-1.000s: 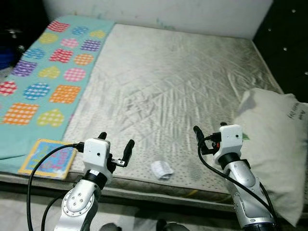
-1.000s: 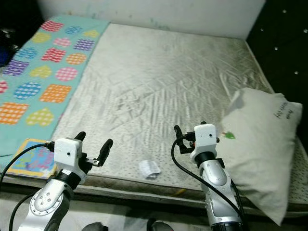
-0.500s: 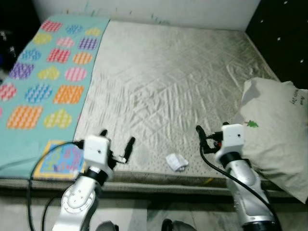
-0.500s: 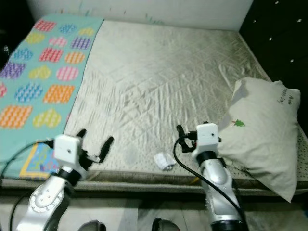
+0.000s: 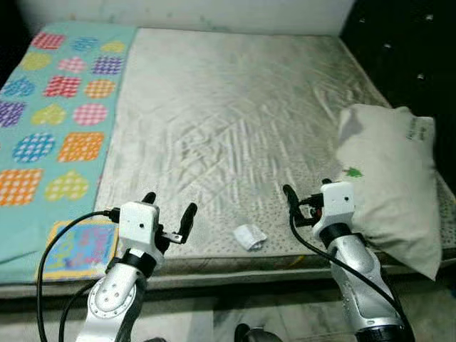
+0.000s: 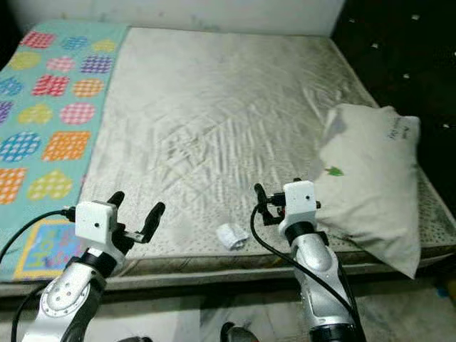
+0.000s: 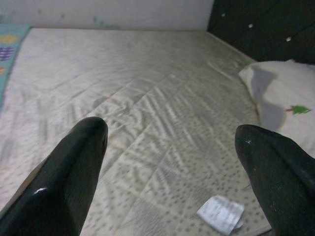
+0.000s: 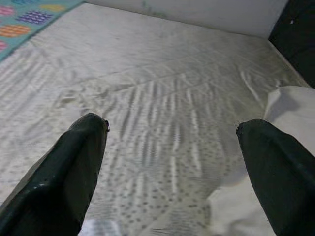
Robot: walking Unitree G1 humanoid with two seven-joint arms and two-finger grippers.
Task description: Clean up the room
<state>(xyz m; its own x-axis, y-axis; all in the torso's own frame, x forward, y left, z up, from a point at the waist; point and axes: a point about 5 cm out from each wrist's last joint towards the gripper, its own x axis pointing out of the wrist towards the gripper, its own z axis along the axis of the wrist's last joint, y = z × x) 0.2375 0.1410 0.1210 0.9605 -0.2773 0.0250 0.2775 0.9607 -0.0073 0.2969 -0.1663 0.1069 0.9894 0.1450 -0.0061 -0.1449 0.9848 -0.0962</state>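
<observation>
Both the left gripper [image 5: 168,213] and right gripper [image 5: 306,197] hover with fingers apart over the bed's [image 5: 235,107] near edge, a crumpled white scrap [image 5: 249,236], possibly paper, between them, beyond it a pillow [image 5: 388,178] and patterned blanket [image 5: 53,107] partly cut off.

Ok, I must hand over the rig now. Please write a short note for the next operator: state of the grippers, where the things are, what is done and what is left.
Left gripper: open, holds nothing, raised above the near edge of the mattress.
Right gripper: open, holds nothing, raised beside the pillow.
Crumpled paper lies on the mattress near its front edge, between the two grippers.
Pillow lies at the robot's right, patterned blanket and colourful book at its left.
Done: nothing picked up that I can see.
Left: probably take the paper first, then tidy the rest.
</observation>
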